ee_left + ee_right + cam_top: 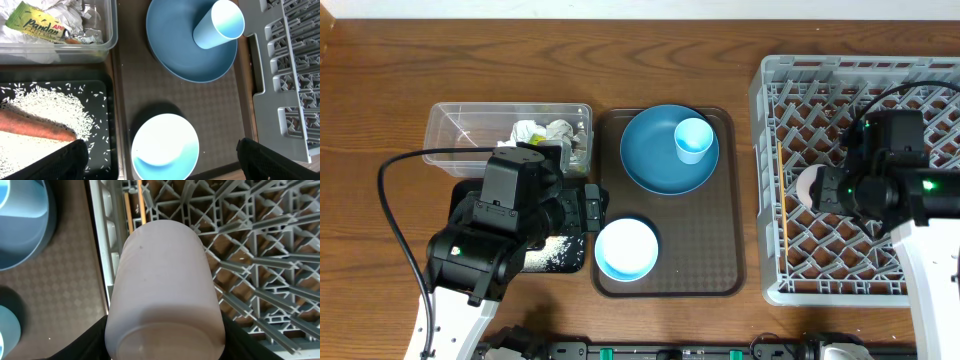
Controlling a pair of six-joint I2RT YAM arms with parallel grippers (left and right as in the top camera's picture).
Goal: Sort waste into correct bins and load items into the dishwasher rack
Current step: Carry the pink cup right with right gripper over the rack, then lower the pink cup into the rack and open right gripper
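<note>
My right gripper [165, 347] is shut on the pinkish-white cup [165, 280], holding it upside down over the left part of the grey dishwasher rack [775, 130]. Two wooden chopsticks [782, 195] lie in the rack by its left wall. My left gripper [162, 162] hangs open above the right edge of the black bin. The blue plate [185, 55] carries the light blue cup [219, 25]. An orange carrot [35, 127] and rice [50, 105] lie in the black bin [100, 90]. Paper wads and a yellow-green wrapper [37, 25] fill the clear tub [455, 125].
The brown serving tray [720, 260] sits between the bins and the rack. My left arm [490, 240] covers most of the black bin in the overhead view. A black cable [395, 200] loops out at its left.
</note>
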